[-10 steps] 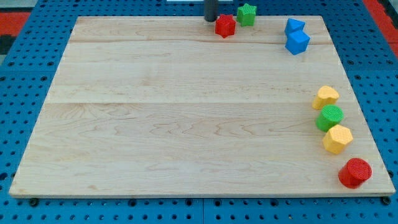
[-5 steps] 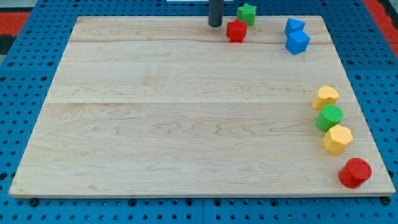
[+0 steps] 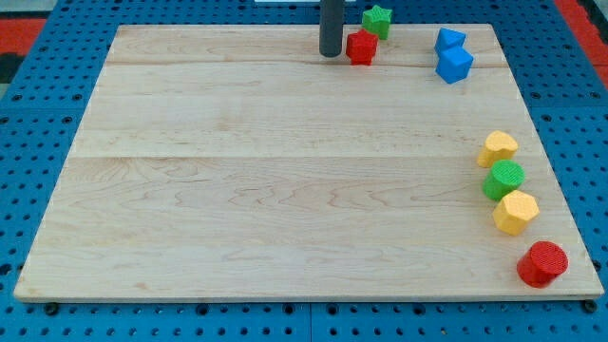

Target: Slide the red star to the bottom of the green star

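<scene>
the dark rod is seen coming down from the view's top edge, and my tip (image 3: 331,53) is set on the wooden surface (image 3: 285,180) just to the view's left of the red star (image 3: 361,47), so close that contact cannot be ruled in or out. no tool for grasping is carried by the rod, so nothing is held and no opening can be told.

the red star is placed near the view's top edge, just below and slightly to the view's left of the green star (image 3: 377,20), the two nearly touching at their corners. further toward the view's right, two blue blocks are found close together, the upper blue block (image 3: 449,40) pressed against the lower blue block (image 3: 455,64).

along the view's right edge a column is formed: a yellow block (image 3: 498,148) at the top, a green round block (image 3: 503,180) beneath it, a second yellow block (image 3: 516,212) under that, and a red round block (image 3: 542,263) lowest, set slightly apart near the corner.
</scene>
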Motion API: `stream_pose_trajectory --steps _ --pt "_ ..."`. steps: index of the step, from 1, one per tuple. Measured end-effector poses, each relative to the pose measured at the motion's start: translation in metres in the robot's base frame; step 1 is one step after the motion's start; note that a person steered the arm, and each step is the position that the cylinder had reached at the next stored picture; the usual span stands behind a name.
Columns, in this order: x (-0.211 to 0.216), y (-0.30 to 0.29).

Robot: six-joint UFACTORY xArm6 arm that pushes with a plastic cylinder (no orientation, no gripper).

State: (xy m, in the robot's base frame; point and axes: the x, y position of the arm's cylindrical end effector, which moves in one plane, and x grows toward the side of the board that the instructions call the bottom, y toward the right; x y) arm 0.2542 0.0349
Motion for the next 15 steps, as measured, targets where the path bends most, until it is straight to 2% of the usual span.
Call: stream_pose_trajectory --steps 8,9,10,13,15 --pt "-0.012 0.036" --pt "0.017 0.032" --pt "0.069 0.033" --pt "0.247 0.105" --pt "0.359 0.112"
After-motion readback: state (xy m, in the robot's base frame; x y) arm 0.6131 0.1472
